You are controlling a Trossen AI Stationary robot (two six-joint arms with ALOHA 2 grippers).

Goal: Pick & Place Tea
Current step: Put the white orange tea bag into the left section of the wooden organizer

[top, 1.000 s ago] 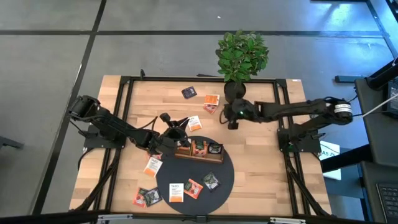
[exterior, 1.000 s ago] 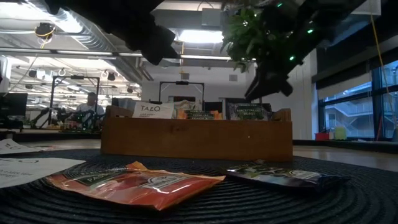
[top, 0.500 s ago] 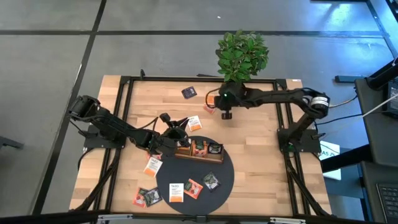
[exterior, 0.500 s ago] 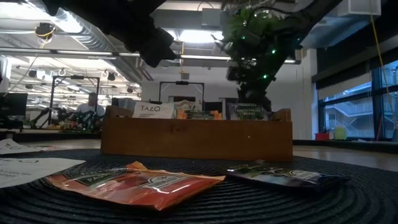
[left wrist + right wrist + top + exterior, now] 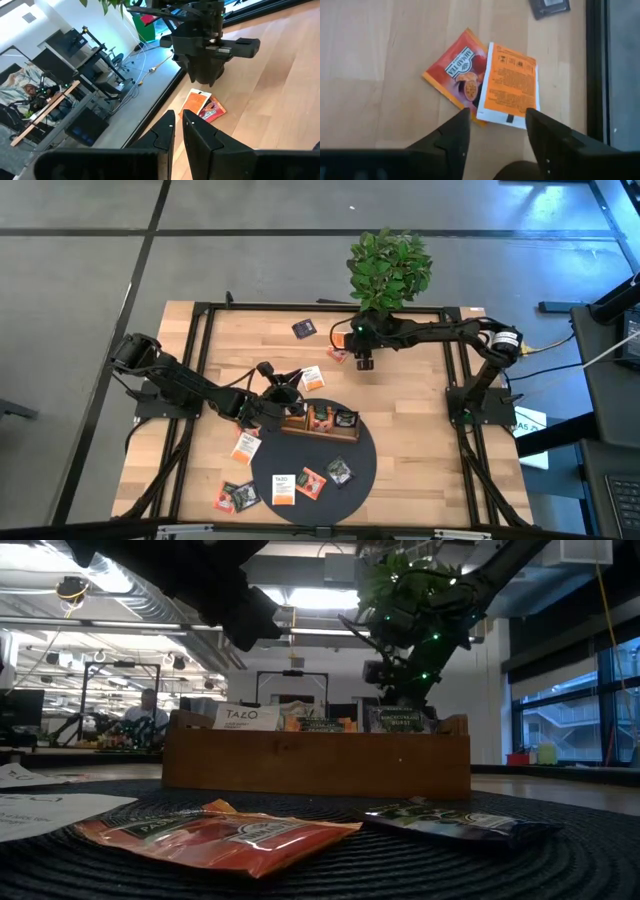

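Observation:
Two overlapping tea sachets, a red-orange one point(image 5: 456, 70) and an orange-and-white one point(image 5: 511, 85), lie flat on the wood near the far edge point(image 5: 340, 342). My right gripper point(image 5: 495, 135) hovers open above them point(image 5: 356, 352), tipped down, touching neither. My left gripper point(image 5: 178, 127) stands shut and empty above the left end of the wooden tray point(image 5: 320, 420), pointing about level. Several sachets stand upright in the tray point(image 5: 315, 765).
The tray rests on a dark round mat point(image 5: 330, 465) with three loose sachets on it. More sachets lie on the wood: a dark one point(image 5: 304, 329), a white one point(image 5: 313, 378) and some at the near left point(image 5: 240, 470). A potted plant point(image 5: 388, 270) stands behind my right arm.
My right gripper has swung toward the table's far edge and a little left, sinking and tipping further down, until it hangs over the two orange sachets. The sachets have not moved.

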